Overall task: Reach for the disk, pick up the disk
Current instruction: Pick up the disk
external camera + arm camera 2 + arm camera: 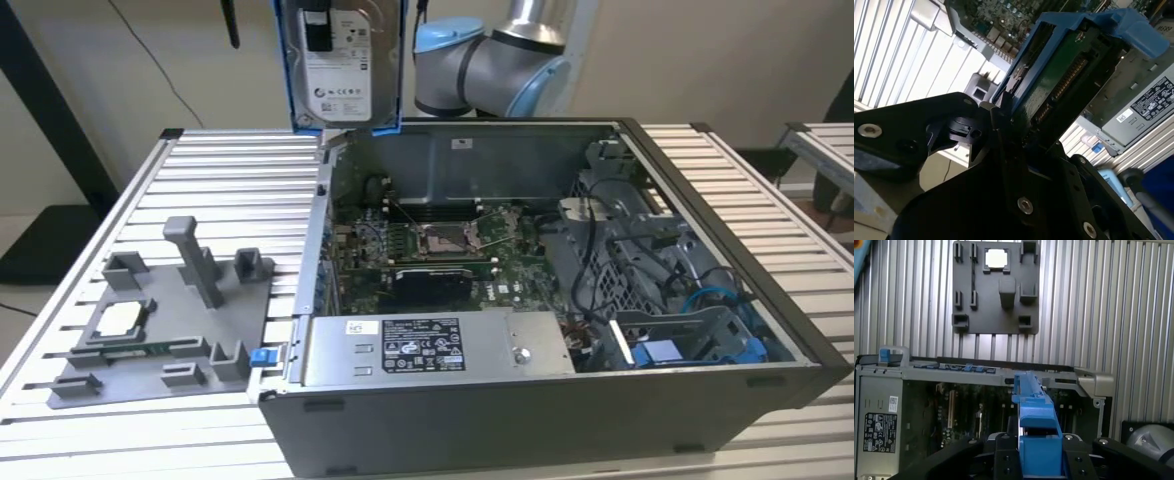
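Tool: pressed together on the disk's blue frame, which is pinched between the black fingers in both wrist views.
Disk: held upright in the tool and carried in the air, touching nothing else. Its label face is shown in the exterior view and its green circuit side in the second wrist view.
Below the tool: the open computer case, with one side wall and the main board underneath. A grey power box lies further along inside.
Beyond the case: a grey holder plate, well apart from the tool, with a small square chip seated in it.
Risk: the grip seems to be taken on the plastic frame alone, so a slip is judged possible. A dropped disk would likely strike the case wall or the board. A swing could knock the frame against that wall.
Surface: a ribbed metal counter is laid under case and plate.
Room: a pale wall and a hanging dark cable are seen behind the arm.
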You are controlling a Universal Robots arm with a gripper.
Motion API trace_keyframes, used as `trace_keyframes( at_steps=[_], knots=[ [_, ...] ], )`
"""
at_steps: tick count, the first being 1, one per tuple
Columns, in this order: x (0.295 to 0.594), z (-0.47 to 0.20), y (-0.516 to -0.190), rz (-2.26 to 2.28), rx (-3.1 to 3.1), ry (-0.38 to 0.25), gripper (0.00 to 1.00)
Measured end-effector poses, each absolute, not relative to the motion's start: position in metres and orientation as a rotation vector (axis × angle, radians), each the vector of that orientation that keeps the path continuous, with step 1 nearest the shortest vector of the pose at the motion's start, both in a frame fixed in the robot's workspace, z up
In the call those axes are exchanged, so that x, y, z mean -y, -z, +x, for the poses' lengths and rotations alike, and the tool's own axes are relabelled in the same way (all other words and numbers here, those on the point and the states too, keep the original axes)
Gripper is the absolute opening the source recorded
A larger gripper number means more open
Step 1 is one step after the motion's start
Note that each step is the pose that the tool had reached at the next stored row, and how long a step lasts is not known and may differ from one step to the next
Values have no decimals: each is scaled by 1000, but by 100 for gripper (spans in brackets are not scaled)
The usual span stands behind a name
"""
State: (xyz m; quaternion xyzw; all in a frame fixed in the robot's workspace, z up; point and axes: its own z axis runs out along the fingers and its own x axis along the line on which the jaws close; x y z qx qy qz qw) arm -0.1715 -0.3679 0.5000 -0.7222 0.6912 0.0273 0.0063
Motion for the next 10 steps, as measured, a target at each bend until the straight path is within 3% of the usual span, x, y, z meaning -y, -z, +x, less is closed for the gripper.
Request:
trace_keyframes(
  at_steps=[10],
  knots=[
    [369, -162, -500, -2260, -2163, -86, 0]
  ],
)
